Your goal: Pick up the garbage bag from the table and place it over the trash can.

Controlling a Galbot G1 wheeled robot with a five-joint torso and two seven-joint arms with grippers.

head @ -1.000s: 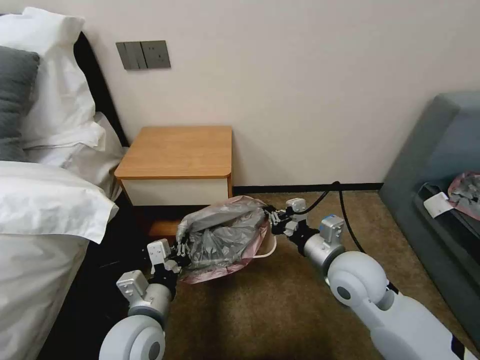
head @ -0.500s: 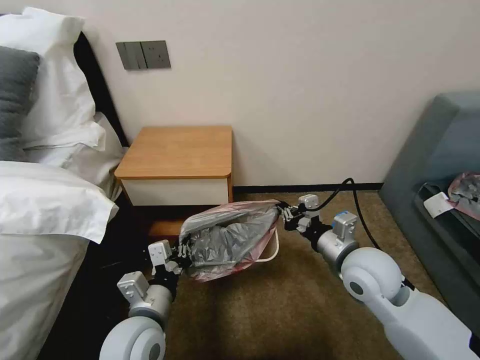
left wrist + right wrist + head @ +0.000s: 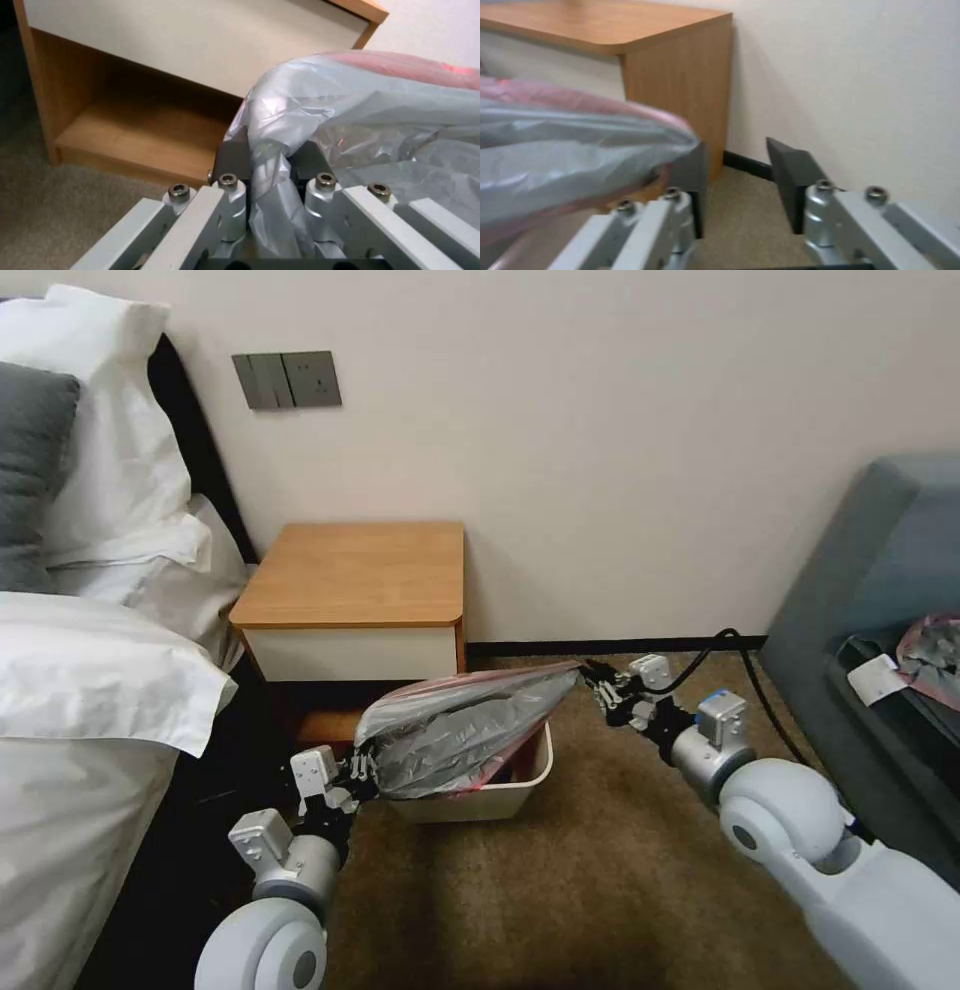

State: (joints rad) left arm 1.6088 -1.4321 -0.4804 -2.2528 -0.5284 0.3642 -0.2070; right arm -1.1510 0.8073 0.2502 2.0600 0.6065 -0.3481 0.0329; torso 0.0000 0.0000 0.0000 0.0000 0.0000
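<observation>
Trash can (image 3: 478, 798) on the floor before the nightstand (image 3: 360, 573), garbage bag (image 3: 462, 730) stretched above the can, bed (image 3: 90, 690) left of the nightstand, sofa (image 3: 880, 570) right.

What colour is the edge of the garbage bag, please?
Pink, clearest in the head view along the garbage bag.

The stretched garbage bag (image 3: 465, 730) covers the trash can (image 3: 520, 785) mouth; table (image 3: 360, 580) crowds behind, carpet (image 3: 600, 890) lies open.

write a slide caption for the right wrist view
Open right gripper beside the thin grey pink-edged plastic garbage bag.
</observation>
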